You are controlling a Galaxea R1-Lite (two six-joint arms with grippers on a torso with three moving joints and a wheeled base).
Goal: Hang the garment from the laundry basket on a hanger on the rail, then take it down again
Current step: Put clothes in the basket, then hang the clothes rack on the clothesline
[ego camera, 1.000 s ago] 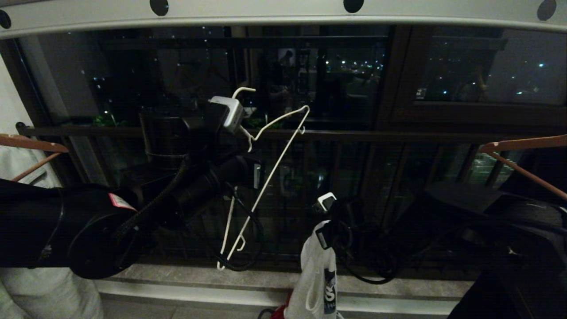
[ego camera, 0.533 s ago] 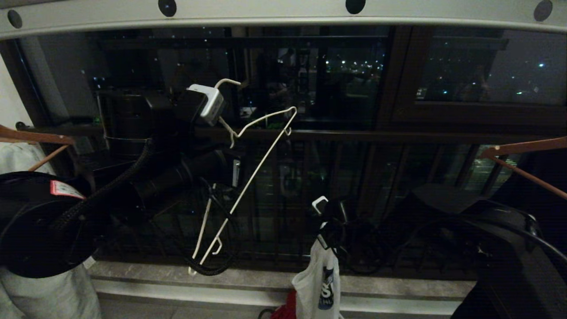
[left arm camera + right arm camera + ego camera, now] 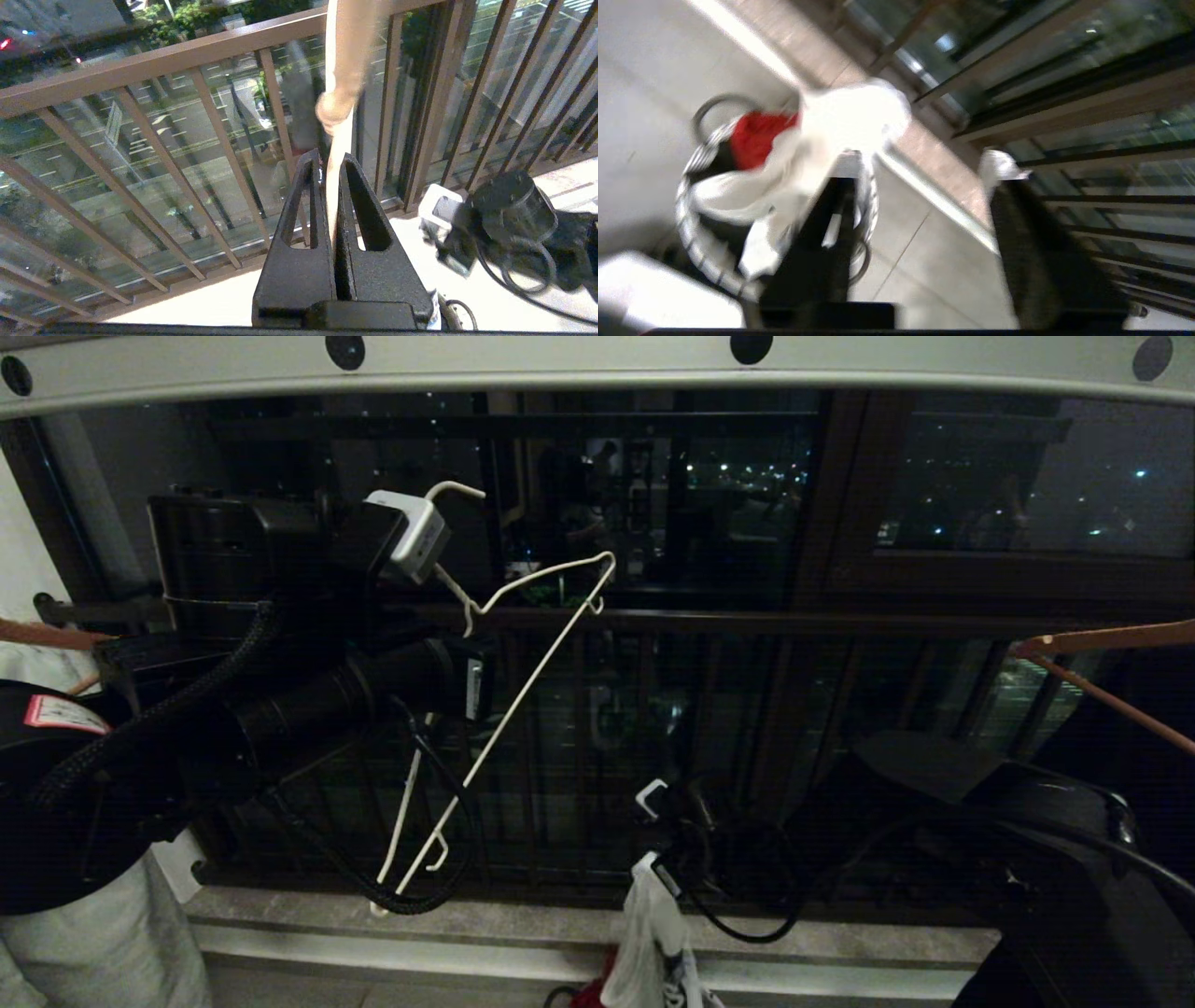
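My left gripper [image 3: 448, 588] is raised below the rail [image 3: 597, 364] and shut on the twisted neck of the hanger [image 3: 523, 691], which hangs tilted. The left wrist view shows the cream wire of the hanger [image 3: 332, 196] pinched between the fingers of the left gripper [image 3: 331, 158]. Lower down, my right gripper [image 3: 667, 859] stands open. In its wrist view the right gripper [image 3: 924, 186] has its jaws wide apart. The white garment [image 3: 822, 135] sags beside one fingertip, draped over the laundry basket [image 3: 696, 233]. Only the garment's top [image 3: 653, 943] shows in the head view.
Brown wooden hangers [image 3: 47, 637] [image 3: 1102, 639] hang at both sides. A dark window railing [image 3: 747, 621] and a stone sill [image 3: 597, 924] lie ahead. A red cloth [image 3: 756, 137] lies in the basket. A pale garment [image 3: 93, 943] hangs at lower left.
My right gripper has opened and sunk, and the garment has dropped lower towards the basket. My left gripper has carried the hanger up and to the left.
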